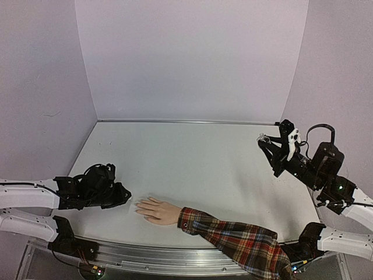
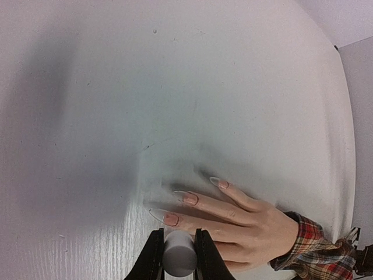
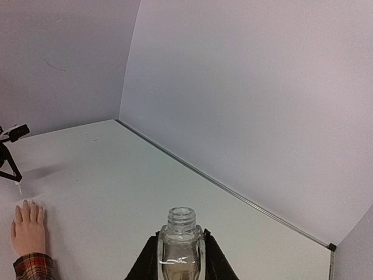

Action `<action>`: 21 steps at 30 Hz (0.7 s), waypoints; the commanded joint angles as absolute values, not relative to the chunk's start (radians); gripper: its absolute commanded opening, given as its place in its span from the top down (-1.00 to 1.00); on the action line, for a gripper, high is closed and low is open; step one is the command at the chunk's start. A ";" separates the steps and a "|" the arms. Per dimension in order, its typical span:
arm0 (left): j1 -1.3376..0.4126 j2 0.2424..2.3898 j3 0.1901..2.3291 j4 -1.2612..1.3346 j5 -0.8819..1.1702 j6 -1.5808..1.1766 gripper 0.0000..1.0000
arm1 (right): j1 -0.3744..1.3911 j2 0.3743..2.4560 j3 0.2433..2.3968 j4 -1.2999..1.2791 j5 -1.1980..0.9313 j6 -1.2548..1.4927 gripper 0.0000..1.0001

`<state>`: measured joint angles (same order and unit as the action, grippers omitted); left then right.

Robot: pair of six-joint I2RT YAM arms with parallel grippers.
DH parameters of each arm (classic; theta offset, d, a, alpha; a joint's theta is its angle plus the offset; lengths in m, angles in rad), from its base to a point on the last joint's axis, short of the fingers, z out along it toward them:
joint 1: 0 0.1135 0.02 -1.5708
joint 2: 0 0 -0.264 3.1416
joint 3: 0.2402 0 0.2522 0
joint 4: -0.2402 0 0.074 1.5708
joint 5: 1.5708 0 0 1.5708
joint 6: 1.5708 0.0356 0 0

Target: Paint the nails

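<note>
Fingers of my left gripper (image 2: 178,238) clench a grey cap (image 2: 179,258) just beside the nails (image 2: 187,198) of the hand (image 2: 250,224), flat by the near edge of the table (image 2: 175,76); tabletop opens wide beyond. My right gripper (image 3: 181,236) grasps a clear bottle (image 3: 182,224), well apart; only its camera shows the open neck, contents unclear.

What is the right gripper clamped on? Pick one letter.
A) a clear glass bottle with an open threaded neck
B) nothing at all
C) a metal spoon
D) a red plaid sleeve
A: in the right wrist view the right gripper is shut on the clear glass bottle, one finger on each side and its threaded neck uncapped.
</note>
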<state>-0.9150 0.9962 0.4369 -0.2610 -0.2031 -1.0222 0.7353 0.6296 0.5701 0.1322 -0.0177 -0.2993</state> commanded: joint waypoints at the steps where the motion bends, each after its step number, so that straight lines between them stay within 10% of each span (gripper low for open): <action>1: -0.911 1.004 0.419 -0.209 -0.206 -1.037 1.00 | 0.732 0.624 0.566 0.149 -0.030 -0.307 1.00; 21: -0.911 1.053 0.405 -0.145 -0.210 -1.023 1.00 | 0.732 0.629 0.559 0.150 -0.035 -0.309 1.00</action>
